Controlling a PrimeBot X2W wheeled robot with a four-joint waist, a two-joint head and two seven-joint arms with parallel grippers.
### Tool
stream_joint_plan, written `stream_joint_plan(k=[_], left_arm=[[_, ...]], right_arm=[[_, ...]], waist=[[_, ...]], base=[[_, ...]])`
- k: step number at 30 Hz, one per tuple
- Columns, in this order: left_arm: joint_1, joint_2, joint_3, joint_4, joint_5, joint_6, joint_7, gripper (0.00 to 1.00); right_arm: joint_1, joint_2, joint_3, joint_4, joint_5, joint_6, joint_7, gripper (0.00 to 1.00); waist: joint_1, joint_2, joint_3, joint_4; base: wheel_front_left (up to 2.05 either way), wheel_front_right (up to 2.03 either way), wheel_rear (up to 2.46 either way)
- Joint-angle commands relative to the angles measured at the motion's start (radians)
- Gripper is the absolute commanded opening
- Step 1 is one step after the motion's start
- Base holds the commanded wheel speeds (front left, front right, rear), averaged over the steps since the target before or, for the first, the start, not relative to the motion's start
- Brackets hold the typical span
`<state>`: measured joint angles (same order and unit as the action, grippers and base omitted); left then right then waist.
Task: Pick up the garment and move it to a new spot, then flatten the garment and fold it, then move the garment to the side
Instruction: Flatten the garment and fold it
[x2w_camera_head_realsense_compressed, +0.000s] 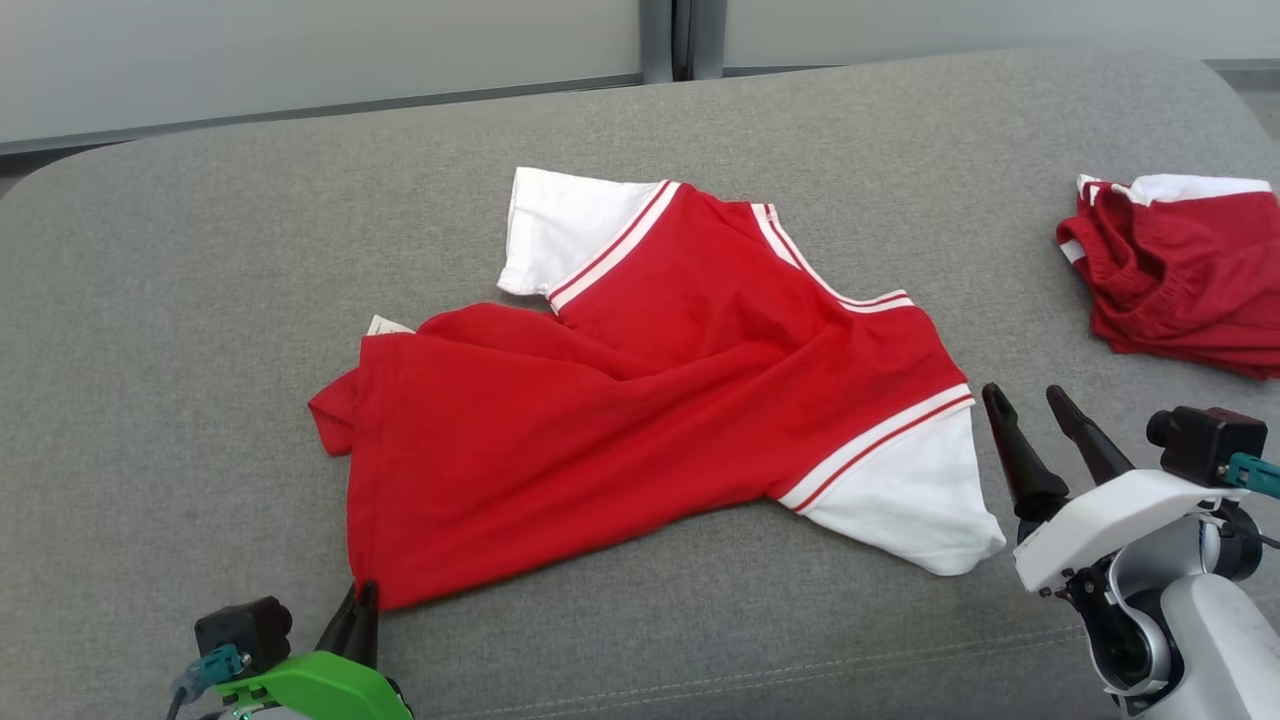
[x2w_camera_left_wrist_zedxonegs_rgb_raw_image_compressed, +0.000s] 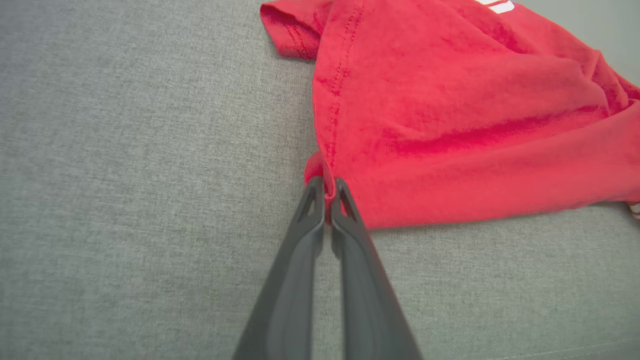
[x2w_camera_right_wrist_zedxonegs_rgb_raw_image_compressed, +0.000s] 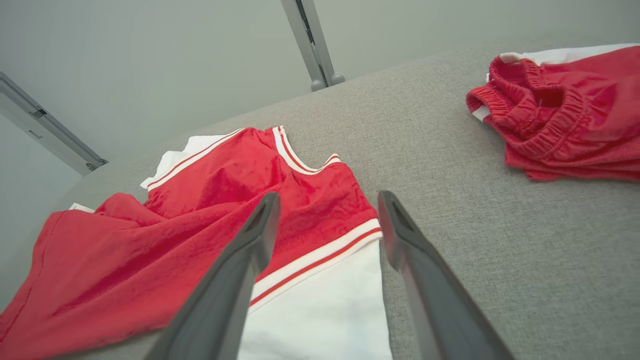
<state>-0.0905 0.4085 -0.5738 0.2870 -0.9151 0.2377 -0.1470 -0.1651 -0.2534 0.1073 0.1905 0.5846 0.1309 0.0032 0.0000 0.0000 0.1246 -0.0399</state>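
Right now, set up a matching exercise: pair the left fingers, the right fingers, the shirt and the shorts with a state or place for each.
Column one:
1. left fingers
2. right fingers
3. red and white shirt
4. red shorts

Column two:
A. bunched at the far right of the grey cushion
B. spread apart, holding nothing
C. shut on a corner of the shirt's hem
D. lying wrinkled in the middle

Pairs: 1-C, 2-B, 3-D, 4-A

I see my left gripper (x2w_camera_head_realsense_compressed: 362, 598) low at the left, jaws pressed tightly together; my right gripper (x2w_camera_head_realsense_compressed: 1022, 392) is at the right, jaws spread wide, pointing forward.
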Motion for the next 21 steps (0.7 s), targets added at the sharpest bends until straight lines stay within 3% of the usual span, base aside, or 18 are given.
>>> stream_joint_plan(k=[1,2,12,21], left_arm=[[-0.006,-0.002,0.004,0.013,-0.002,0.002,-0.006,0.61],[-0.011,-0.003,0.004,0.031,0.002,0.003,-0.008,0.99],[0.000,0.008,0.025,0.088,0.037,0.017,-0.081,1.00],[0.012,0.030,0.044,-0.063,0.128,0.038,-0.112,1.00]], right_arm=[[0.002,-0.003,0.000,0.005,-0.009,0.000,-0.004,1.00],[0.005,-0.003,0.000,0.008,-0.011,0.000,-0.006,1.00],[0.050,0.011,-0.040,-0.009,-0.069,0.000,-0.054,1.00],[0.086,0.080,-0.114,-0.084,-0.205,0.000,-0.090,1.00]], waist=[[0.0000,0.0000,-0.003,-0.011],[0.0000,0.0000,-0.005,-0.016],[0.0000,0.0000,-0.035,-0.023],[0.0000,0.0000,-0.090,-0.008]], base=[[0.00,0.00,0.00],[0.00,0.00,0.00],[0.00,0.00,0.00],[0.00,0.00,0.00]])
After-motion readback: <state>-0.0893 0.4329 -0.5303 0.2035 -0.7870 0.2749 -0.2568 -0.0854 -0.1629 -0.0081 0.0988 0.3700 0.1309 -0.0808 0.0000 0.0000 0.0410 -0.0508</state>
